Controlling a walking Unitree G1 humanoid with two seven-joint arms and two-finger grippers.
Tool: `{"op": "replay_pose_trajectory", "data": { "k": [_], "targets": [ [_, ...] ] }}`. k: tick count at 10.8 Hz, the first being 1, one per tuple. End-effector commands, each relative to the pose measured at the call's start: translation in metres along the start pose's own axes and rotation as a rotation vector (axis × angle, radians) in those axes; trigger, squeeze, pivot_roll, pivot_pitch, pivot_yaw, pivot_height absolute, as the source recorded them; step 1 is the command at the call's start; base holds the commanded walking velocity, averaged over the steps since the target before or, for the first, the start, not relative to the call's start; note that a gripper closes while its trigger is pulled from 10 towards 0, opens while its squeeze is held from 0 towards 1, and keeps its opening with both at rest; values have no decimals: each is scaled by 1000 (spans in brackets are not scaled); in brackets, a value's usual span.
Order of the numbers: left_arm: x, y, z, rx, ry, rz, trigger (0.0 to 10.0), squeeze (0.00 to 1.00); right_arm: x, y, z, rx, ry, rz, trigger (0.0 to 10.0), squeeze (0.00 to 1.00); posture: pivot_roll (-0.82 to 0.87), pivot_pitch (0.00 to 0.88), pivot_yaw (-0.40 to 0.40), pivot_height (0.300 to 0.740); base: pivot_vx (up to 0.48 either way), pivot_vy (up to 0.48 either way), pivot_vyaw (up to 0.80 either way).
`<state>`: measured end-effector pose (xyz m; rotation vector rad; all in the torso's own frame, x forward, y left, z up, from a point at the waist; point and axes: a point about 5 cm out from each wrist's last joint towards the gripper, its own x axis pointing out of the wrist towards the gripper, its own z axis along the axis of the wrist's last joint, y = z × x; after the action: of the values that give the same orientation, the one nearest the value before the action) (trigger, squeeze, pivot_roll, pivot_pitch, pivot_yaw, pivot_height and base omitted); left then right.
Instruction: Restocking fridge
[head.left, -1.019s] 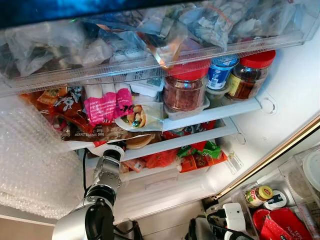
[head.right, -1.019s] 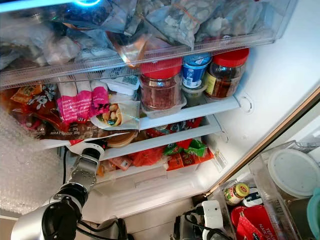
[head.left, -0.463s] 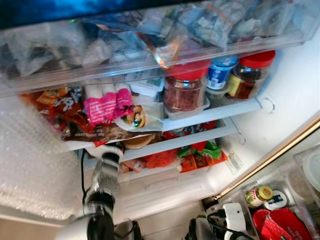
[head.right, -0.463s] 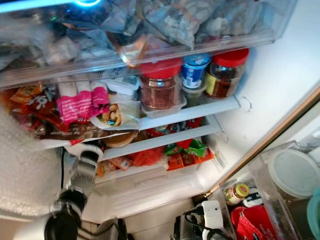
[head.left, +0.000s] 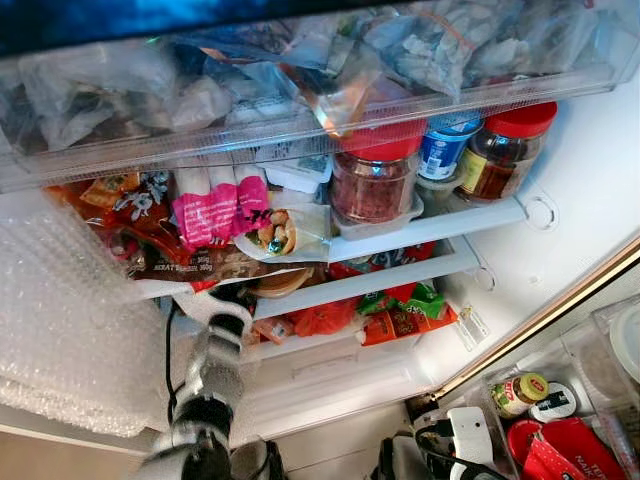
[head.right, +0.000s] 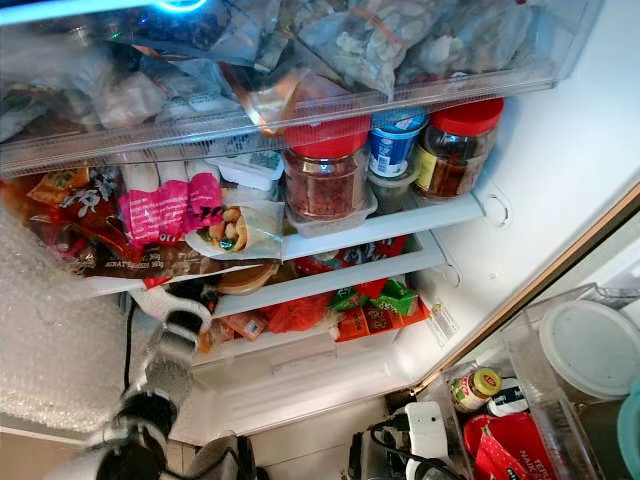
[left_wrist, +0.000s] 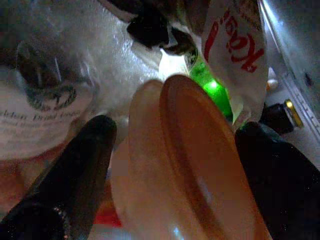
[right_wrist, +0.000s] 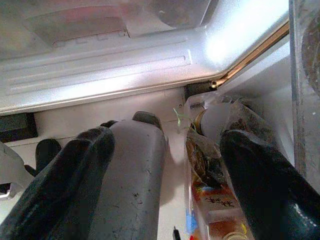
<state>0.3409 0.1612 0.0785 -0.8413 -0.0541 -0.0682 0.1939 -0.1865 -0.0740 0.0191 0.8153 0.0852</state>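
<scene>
Left gripper (left_wrist: 170, 165) jaws open around a round tan plastic-lidded container (left_wrist: 185, 165) at the crowded middle fridge shelf (head.left: 400, 275); right gripper (right_wrist: 165, 175) jaws wide.

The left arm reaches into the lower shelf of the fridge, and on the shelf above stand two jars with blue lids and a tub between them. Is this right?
Not quite: the two jars have red lids, the big jar and the smaller jar; only the tub between them is blue. The left eye view shows it. The left gripper does reach into the lower shelf.

Likely home kitchen, packed fridge (head.left: 560, 190), food jars (head.left: 372, 180)
</scene>
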Motion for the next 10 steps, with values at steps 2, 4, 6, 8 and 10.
{"op": "replay_pose_trajectory", "data": {
  "k": [2,4,6,8,10],
  "targets": [
    [-2,0,0,17,7,-12,10000,0,-4,6,-21,24,77,10,10000,0,-119,177,19,656,0,0,0],
    [-3,-1,0,17,8,-12,10000,0,-4,6,-21,24,77,10,10000,0,-119,177,19,656,0,0,0],
    [-4,-1,0,18,9,-12,10000,0,-4,6,-21,24,77,10,10000,0,-119,177,19,656,0,0,0],
    [-4,-1,1,17,10,-12,10000,0,-4,6,-21,24,77,10,10000,0,-119,177,19,656,0,0,0],
    [-4,-2,1,17,11,-11,10000,0,-4,6,-21,24,77,10,10000,0,-119,177,19,656,0,0,0]
  ]
}}
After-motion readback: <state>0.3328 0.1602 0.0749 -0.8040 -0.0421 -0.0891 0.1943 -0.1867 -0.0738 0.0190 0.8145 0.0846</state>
